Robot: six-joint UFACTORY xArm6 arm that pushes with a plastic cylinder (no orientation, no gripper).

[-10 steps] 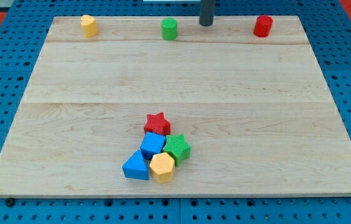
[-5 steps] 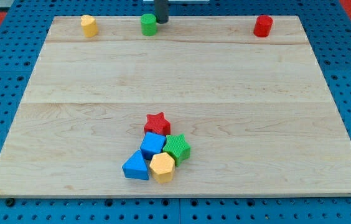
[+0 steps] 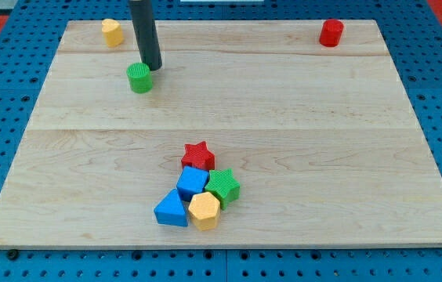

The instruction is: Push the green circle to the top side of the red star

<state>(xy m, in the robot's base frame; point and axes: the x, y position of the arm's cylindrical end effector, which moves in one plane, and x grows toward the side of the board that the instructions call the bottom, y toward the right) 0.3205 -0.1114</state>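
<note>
Nearest the view's bottom, a cluster of 5 small plastic blocks sits on the pale wooden counter (image 3: 346, 157), all touching or nearly so. The blue triangular block (image 3: 172, 210) lies lowest and furthest to the view's left, with the yellow hexagonal block (image 3: 204, 210) just beside it on the right. Above those 2 sit the blue cube-like block (image 3: 192, 182) and, to its right, the green star-shaped block (image 3: 223, 186). The red star block (image 3: 197, 155) tops the cluster, touching the blue cube-like block below it.

Further up, well apart from the cluster and toward the view's left, stands the green circle block (image 3: 139, 77), a short ribbed cylinder. It is up and to the left of the red star, not directly above it. My tip (image 3: 151, 67), the lower end of the dark rod, sits just beside the green circle at its upper right edge, touching it or very nearly so; the rod rises from there out of the view's top.

At the far edge, a yellow block (image 3: 111, 31) stands near the top left corner, its shape hard to make out, and a red cylinder block (image 3: 331, 33) stands near the top right corner. No jaws exist on this arm, so they have no state to tell.
</note>
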